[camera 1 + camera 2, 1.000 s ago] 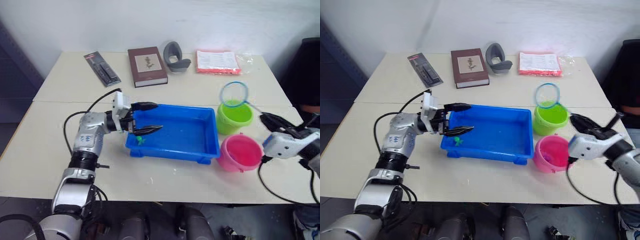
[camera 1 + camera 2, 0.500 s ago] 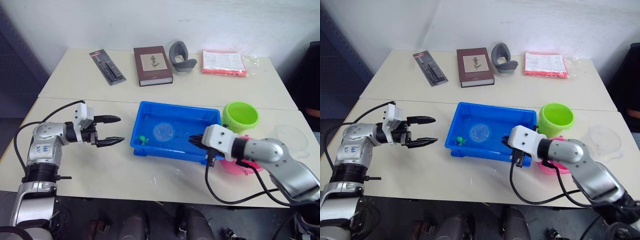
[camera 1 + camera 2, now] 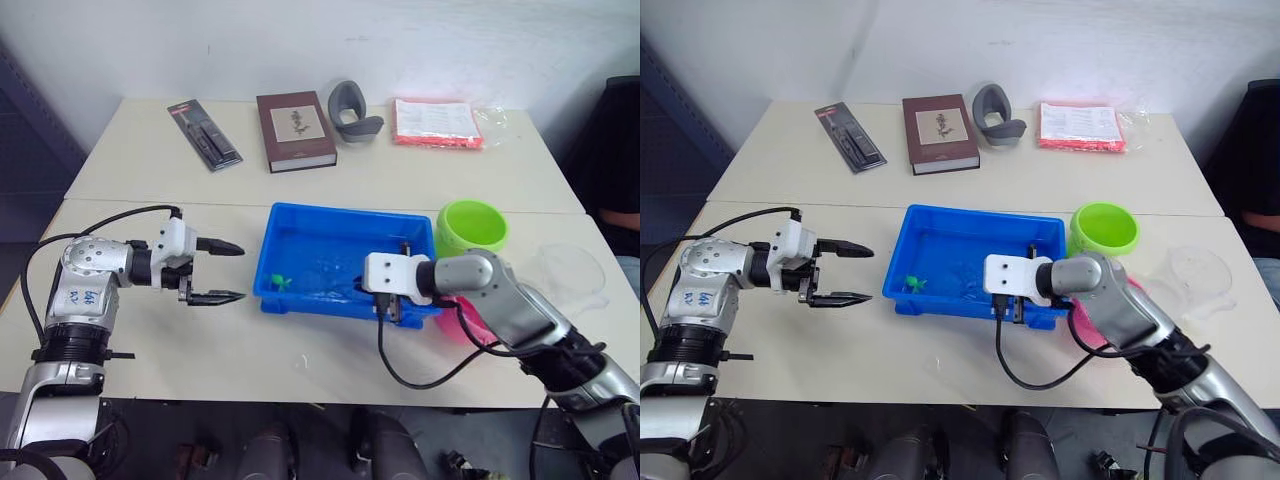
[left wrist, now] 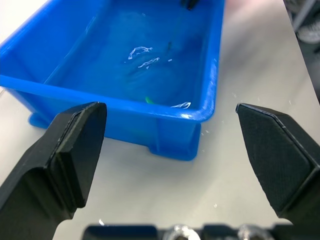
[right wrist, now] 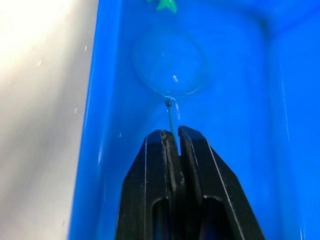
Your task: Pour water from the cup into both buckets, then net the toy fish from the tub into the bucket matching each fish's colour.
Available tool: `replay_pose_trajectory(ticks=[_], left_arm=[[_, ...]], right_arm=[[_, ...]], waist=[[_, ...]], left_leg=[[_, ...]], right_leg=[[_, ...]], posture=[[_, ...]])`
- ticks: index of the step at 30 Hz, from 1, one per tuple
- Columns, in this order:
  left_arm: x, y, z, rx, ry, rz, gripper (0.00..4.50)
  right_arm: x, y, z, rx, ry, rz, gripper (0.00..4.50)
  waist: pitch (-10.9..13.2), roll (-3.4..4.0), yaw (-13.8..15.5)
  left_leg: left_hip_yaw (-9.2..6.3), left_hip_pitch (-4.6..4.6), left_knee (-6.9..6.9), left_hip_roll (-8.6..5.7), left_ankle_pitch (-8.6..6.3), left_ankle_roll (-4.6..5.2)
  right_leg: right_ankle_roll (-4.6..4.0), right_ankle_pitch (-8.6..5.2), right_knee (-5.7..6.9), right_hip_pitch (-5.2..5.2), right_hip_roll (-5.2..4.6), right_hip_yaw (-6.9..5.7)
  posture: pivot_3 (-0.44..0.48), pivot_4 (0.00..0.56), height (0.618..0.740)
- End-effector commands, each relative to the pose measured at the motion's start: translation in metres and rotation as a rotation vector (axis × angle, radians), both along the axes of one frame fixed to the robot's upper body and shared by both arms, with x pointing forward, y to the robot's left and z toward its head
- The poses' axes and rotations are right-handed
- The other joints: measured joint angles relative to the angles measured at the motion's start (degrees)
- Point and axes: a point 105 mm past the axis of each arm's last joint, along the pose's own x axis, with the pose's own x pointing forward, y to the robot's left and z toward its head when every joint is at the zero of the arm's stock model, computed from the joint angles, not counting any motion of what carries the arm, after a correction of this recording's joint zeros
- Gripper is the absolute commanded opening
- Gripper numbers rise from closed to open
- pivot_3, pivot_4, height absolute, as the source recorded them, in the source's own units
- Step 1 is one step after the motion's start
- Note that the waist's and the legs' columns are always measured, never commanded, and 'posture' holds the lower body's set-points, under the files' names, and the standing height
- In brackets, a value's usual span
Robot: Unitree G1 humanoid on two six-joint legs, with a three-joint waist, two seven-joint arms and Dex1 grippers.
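Right claw [image 5: 172,142] pinching net [image 5: 170,60] handle inside blue tub [image 3: 300,225], green fish [image 3: 282,282] nearby, left claw [image 3: 222,272] spread beside tub

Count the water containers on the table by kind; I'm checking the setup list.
Shallow rectangular blue plastic tub: 1
Small round plastic buckets: 2, the lime green bucket and the pink bucket, which is partly hidden behind the right arm
Wide clear plastic cup: 1
Total: 4
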Motion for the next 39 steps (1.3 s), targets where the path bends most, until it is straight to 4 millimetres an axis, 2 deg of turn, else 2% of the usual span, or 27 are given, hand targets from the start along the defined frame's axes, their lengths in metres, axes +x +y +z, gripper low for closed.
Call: replay_pose_trajectory(ticks=[1, 5, 8, 13, 22, 26, 30, 34, 39], left_arm=[[0.001, 0.002, 0.009, 0.037, -0.046, -0.017, 4.47], [0.004, -0.006, 0.012, 0.032, -0.063, -0.028, 4.47], [0.006, -0.009, 0.013, 0.034, -0.063, -0.031, 4.47], [0.007, -0.013, 0.013, 0.031, -0.056, -0.036, 4.47], [0.009, -0.027, 0.012, -0.032, -0.037, -0.062, 4.47], [0.012, -0.034, 0.02, -0.108, -0.016, -0.06, 4.47], [0.014, -0.045, 0.026, -0.18, -0.013, -0.076, 4.47], [0.015, -0.052, 0.026, -0.207, -0.011, -0.093, 4.47], [0.018, -0.062, 0.025, -0.249, -0.019, -0.098, 4.47]], right_arm=[[0.001, 0.012, 0.008, 0.005, -0.02, 0.056, 0.0], [-0.004, 0.031, 0.016, 0.09, 0.025, 0.096, 0.0], [-0.012, 0.038, 0.019, 0.145, 0.073, 0.127, 0.0], [-0.023, 0.033, 0.028, 0.211, 0.106, 0.129, 0.0], [-0.046, -0.011, 0.044, 0.322, 0.039, 0.041, 0.0], [-0.06, -0.031, 0.051, 0.343, -0.012, 0.007, 0.0], [-0.066, -0.05, 0.056, 0.379, -0.069, -0.067, 0.0], [-0.07, -0.06, 0.06, 0.388, -0.124, -0.104, 0.0], [-0.078, -0.085, 0.067, 0.4, -0.199, -0.227, 0.0]], waist=[[0.0, 0.0, 0.0], [0.0, 0.0, 0.1], [0.0, 0.0, 0.0], [0.0, 0.0, 0.0], [0.0, 0.0, 0.3], [0.0, 0.0, 0.4], [0.0, -0.01, 0.6], [0.0, -0.01, 0.6], [0.0, -0.01, 1.1]], left_leg=[[0.0, 0.0, 0.0, 0.0, 0.0, 0.0], [-0.02, -0.02, 0.0, 0.0, 0.0, 0.0], [-0.02, -0.01, 0.0, 0.0, 0.0, 0.0], [-0.01, -0.02, -0.01, 0.03, 0.0, -0.02], [-0.02, -0.04, 0.0, -0.02, 0.0, -0.01], [-0.03, -0.03, -0.01, -0.03, 0.0, -0.02], [-0.02, -0.01, 0.02, -0.04, 0.0, -0.01], [0.0, 0.01, 0.01, -0.04, 0.0, -0.01], [-0.01, 0.02, -0.01, -0.04, 0.0, -0.01]], right_leg=[[0.0, 0.0, 0.01, -0.01, 0.0, 0.01], [0.0, 0.0, 0.0, 0.0, -0.01, -0.01], [0.0, 0.0, 0.01, 0.0, -0.01, -0.01], [0.0, 0.0, 0.02, -0.04, 0.01, -0.01], [0.01, 0.0, -0.01, -0.02, 0.0, 0.0], [0.01, 0.0, -0.02, -0.01, 0.0, 0.0], [0.02, 0.01, 0.02, 0.02, -0.01, 0.03], [0.02, 0.01, 0.02, 0.02, 0.0, 0.05], [0.02, 0.01, 0.0, 0.03, 0.0, 0.06]], posture=[[0.0, 0.15, 0.74], [0.0, 0.15, 0.74], [0.0, 0.15, 0.74], [0.0, 0.15, 0.74], [0.0, 0.15, 0.74], [0.0, 0.15, 0.74], [0.0, 0.15, 0.74], [0.0, 0.15, 0.74], [0.0, 0.15, 0.74]])
